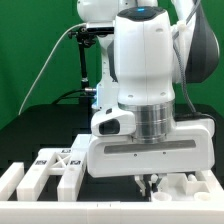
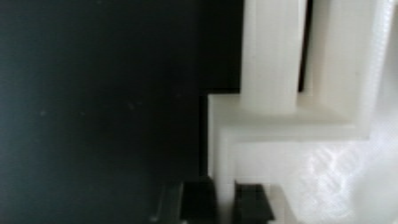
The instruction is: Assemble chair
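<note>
"Where's the gripper from where you stand?"

"Low over the black table [image 1: 30,125], right at the front. The arm [image 1: 150,60] fills most of what I see, white and bulky. The gripper [image 1: 152,183] points straight down among the chair pieces [image 1: 45,168]."

"Fingers spread?"

"No, pressed together. In the wrist view the two dark fingers [image 2: 189,203] sit side by side with barely a sliver between them. Something thin seems pinched there."

"And the chair?"

"In more than one lot on the table. A cluster of white blocky parts with black-and-white square tags lies at the exterior view's left, beside the gripper's housing. Another white block [image 1: 196,186] lies at the exterior view's right, near the fingers."

"What does the wrist camera catch?"

"A stepped white piece [image 2: 285,130] lying on the dark table, with a straight bar running out from a wider, squared-off part. The fingertips are on either side of a thin wall of that wider part. Whether they hold it firmly I can't tell, because the picture is blurred there."

"Anything behind?"

"A green backdrop [image 1: 30,50] runs across the back of the scene. The arm's white base stands in front of it, at the far side of the table."
</note>
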Controlling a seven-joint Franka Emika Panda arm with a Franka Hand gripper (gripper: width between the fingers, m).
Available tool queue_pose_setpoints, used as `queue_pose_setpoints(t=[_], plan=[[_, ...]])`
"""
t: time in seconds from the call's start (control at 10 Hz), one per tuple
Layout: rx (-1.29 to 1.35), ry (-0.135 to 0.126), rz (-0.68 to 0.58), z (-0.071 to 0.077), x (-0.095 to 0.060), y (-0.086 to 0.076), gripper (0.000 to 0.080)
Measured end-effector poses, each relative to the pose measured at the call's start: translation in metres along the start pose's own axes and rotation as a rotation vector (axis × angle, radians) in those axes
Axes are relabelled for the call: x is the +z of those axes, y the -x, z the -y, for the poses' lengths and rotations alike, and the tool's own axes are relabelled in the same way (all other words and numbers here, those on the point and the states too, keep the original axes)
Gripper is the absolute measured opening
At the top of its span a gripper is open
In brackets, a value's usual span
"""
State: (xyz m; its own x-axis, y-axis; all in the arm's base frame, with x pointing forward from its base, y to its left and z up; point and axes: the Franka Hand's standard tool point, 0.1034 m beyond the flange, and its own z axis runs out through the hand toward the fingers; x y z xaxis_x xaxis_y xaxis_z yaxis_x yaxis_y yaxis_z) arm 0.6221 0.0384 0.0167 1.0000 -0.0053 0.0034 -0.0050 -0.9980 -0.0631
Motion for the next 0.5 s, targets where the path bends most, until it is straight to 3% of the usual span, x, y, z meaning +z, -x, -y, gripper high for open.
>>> queue_pose_setpoints(t=[0.2, 0.3, 0.4, 0.5], plan=[[-0.001, 0.0, 0.0, 0.0, 0.0002, 0.0002, 0.003], [-0.001, 0.0, 0.001, 0.0, 0.0005, 0.0007, 0.0278], [-0.001, 0.0, 0.001, 0.0, 0.0005, 0.0007, 0.0278], [-0.001, 0.0, 0.001, 0.0, 0.0005, 0.0007, 0.0473]])
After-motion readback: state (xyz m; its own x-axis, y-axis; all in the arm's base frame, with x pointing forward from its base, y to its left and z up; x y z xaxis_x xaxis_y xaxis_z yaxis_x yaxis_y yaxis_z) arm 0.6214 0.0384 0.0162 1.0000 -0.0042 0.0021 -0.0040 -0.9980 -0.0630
